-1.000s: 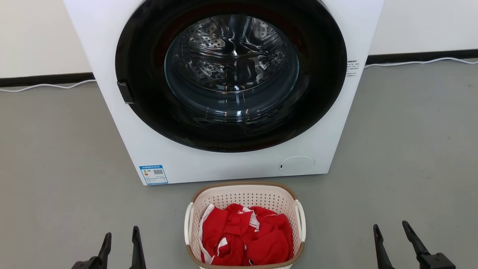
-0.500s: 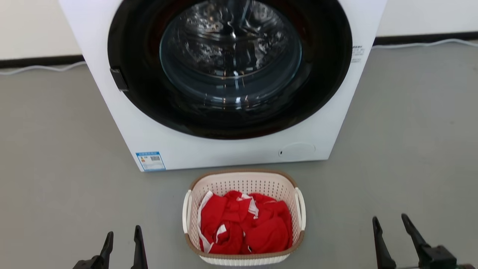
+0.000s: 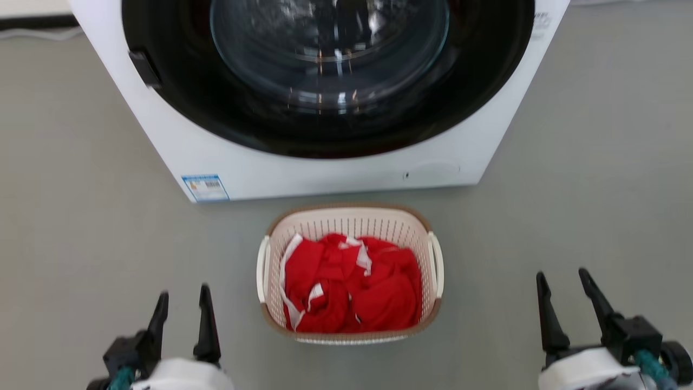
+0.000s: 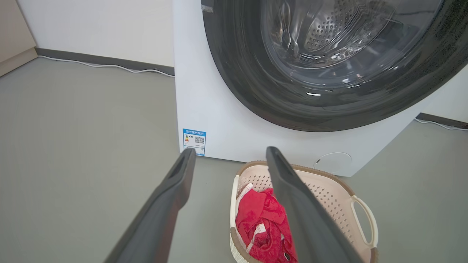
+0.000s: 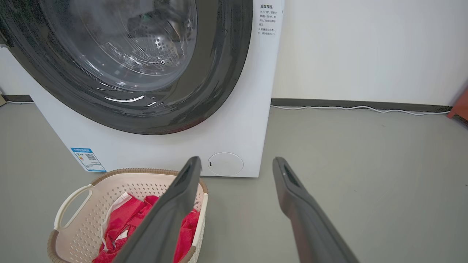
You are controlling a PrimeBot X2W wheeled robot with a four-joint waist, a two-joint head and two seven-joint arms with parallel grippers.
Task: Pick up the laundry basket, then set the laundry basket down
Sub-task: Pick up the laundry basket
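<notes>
Flooring (image 3: pixel 76 206) of smooth, matte grey runs under everything. At the lower left of the head view, the left gripper (image 3: pixel 183 292) shows two long, dark, tapering fingers on a pale wrist. They stand spread apart with nothing between them, as they also do in the left wrist view (image 4: pixel 230 151).

The laundry basket (image 3: pixel 352 223) is a rounded rectangle of cream-white plastic, its walls pierced by rows of small holes. It has a brown woven-look rim and a white loop handle on each side. A crumpled red garment (image 3: pixel 352 290) with white trim fills it. Behind it stands a glossy white washing machine (image 3: pixel 303 173) with a broad black door ring and a domed glass window (image 3: pixel 330 49). A blue energy label (image 3: pixel 204 187) sits low on its left corner. At the lower right, the right gripper (image 3: pixel 562 275) is likewise parted and empty, as in its wrist view (image 5: pixel 237 160).

The head view cuts off the washer's top, and motion blur softens its round service flap (image 3: pixel 433 169). The label's print is too small to read. In each wrist view one finger covers part of the basket (image 4: pixel 329 193) (image 5: pixel 146 187), and the frame edge crops its near end.

The basket rests on the floor just in front of the washer, not touching it. It lies between the two grippers, clear of both and nearer the left one.
</notes>
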